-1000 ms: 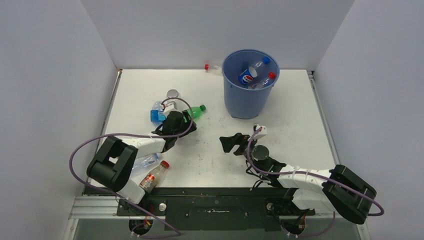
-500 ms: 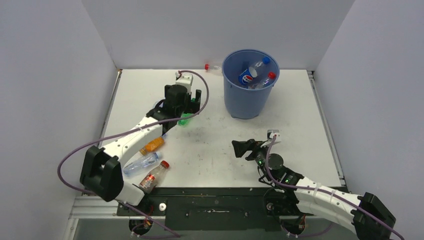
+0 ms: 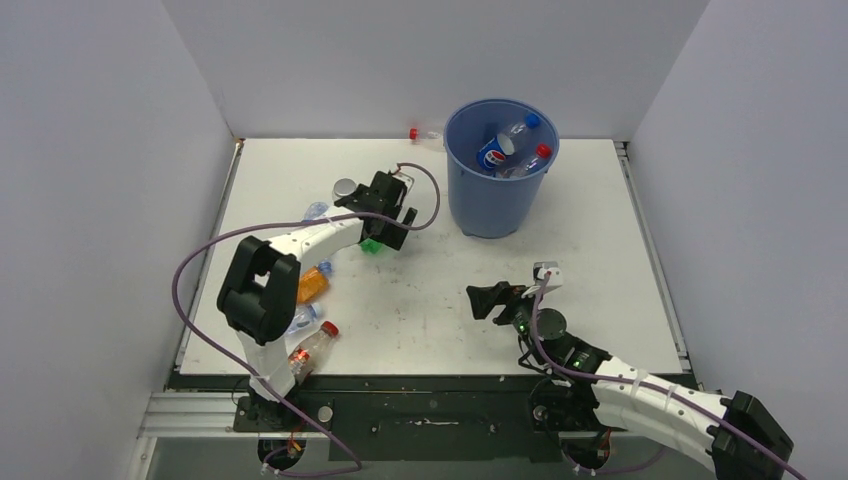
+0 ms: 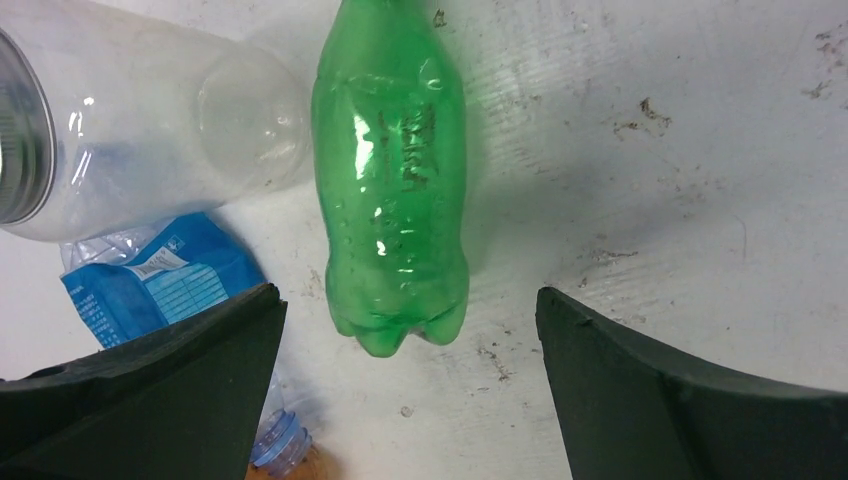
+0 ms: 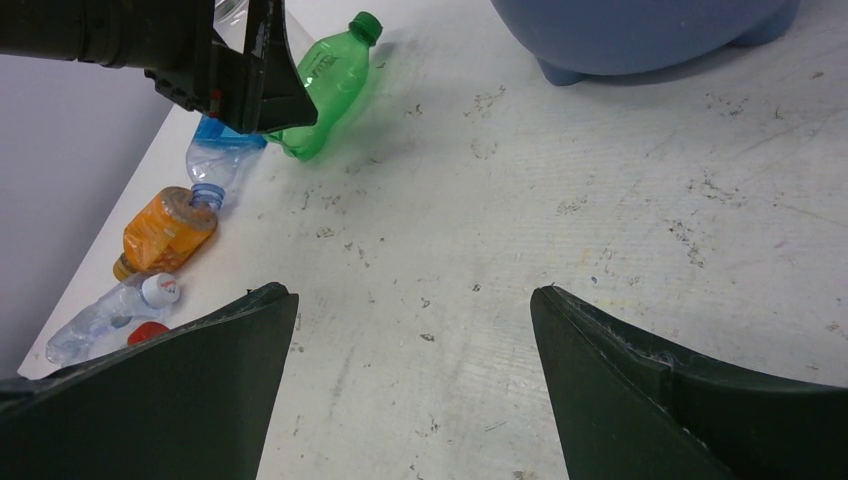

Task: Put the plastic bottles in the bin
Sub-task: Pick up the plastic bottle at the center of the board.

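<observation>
The left claw (image 4: 407, 293) is hanging wide open over the base end of the green bottle (image 4: 395, 180), gripping nothing; its two dark fingers (image 4: 150, 390) are standing either side of the bottle and clear of it. That bottle is lying on its side on the white bench (image 3: 600, 230), left of the bin (image 3: 497, 190), with its cap pointing toward the bin. Beside it a clear bottle with a silver lid (image 4: 150, 120) is standing upright, and a crumpled blue-labelled bottle (image 4: 160, 275) is lying just below that.

The right claw (image 3: 492, 300) is hovering low over bare bench near the front, also spread wide and gripping nothing.

The bin is standing upright at the back of the bench, holding a Pepsi-labelled bottle (image 3: 492, 153), a blue-capped clear bottle (image 3: 520, 128) and a red-capped bottle (image 3: 530, 160). A small red-capped bottle (image 3: 425, 134) is lying against the back wall, just left of the bin. Along the left edge an orange bottle (image 5: 165, 230), a white-capped clear bottle (image 5: 110, 310) and a red-labelled bottle (image 3: 310, 352) are lying on the bench.
</observation>
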Controlling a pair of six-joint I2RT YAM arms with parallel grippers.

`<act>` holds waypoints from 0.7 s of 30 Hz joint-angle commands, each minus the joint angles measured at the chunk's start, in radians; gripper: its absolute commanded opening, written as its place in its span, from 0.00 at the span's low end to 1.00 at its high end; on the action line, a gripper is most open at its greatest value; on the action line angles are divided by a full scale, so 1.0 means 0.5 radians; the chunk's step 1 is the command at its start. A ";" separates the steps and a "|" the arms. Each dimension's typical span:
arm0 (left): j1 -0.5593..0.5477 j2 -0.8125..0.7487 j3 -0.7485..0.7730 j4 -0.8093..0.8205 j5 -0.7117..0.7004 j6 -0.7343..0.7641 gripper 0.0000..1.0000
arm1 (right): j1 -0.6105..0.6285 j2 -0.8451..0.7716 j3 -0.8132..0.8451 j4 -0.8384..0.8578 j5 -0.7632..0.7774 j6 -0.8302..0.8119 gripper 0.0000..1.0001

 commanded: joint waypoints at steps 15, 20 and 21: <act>0.073 0.283 0.052 0.214 0.036 -0.184 0.83 | 0.016 -0.059 0.185 -0.113 -0.132 0.007 0.90; 0.073 0.225 -0.043 0.300 0.129 -0.231 0.69 | 0.018 -0.129 0.238 -0.187 -0.165 0.008 0.90; 0.073 0.222 -0.048 0.303 0.140 -0.240 0.65 | 0.018 -0.140 0.242 -0.200 -0.163 0.004 0.90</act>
